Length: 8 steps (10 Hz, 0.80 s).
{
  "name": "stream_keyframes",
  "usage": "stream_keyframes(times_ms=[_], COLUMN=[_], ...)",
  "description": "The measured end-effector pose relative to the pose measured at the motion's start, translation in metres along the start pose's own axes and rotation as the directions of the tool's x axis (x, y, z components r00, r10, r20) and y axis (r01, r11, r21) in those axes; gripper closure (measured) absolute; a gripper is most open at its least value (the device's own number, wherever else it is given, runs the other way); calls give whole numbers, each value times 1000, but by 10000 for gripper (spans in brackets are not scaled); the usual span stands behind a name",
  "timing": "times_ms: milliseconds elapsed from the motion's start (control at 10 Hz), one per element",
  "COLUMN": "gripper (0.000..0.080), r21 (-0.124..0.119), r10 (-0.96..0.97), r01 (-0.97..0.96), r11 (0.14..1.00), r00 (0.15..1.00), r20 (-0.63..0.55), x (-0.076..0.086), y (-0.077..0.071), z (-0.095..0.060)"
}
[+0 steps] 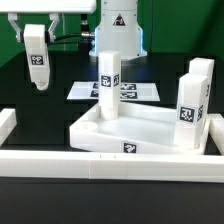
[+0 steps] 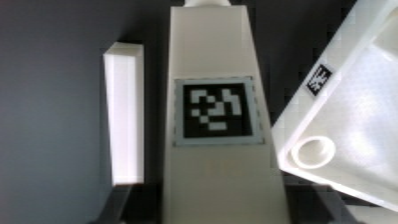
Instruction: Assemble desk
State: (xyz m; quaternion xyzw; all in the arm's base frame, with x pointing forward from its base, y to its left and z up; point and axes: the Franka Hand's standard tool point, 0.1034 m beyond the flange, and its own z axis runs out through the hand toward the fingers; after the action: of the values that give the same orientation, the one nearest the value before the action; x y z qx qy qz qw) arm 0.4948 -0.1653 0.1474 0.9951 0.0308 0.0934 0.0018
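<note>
The leg is seen upright in the air to the left of the tray, its upper end taken between the jaws of the tool, which appears closed on it at a middling width; the fingers themselves cannot be made out clearly. In the wrist view the leg runs down the middle, tag facing the camera, with a round socket of the tray off to the right, away from its foot; the foot is not seated there. The right legs stand at the tray's corner on the exterior view's right, and the held leg is seen well apart on the exterior view's left. The tray rests on the black tabletop. The leg is judged to be light, stiff, hollow plastic with smooth, rather slippery faces. It is best gripped across two flat opposite faces near the top and kept plumb, since a tilted grip could let it twist or jam at the socket. Little squeezing force should be needed.
</note>
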Motion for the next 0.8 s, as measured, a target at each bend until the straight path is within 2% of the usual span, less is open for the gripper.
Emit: stream_keyframes(times_ms=[300, 400, 500, 600, 800], gripper=[509, 509, 509, 509, 509], r21=[1, 18, 42, 49, 27], r10=[2, 25, 42, 50, 39], r01=[-2, -25, -43, -49, -38], r11=[1000, 1000, 998, 998, 999], r00=[1000, 1000, 999, 999, 999], r20=[2, 10, 9, -3, -32], x=[0, 6, 25, 41, 42], y=[-1, -9, -22, -30, -25], z=[1, -1, -10, -17, -16])
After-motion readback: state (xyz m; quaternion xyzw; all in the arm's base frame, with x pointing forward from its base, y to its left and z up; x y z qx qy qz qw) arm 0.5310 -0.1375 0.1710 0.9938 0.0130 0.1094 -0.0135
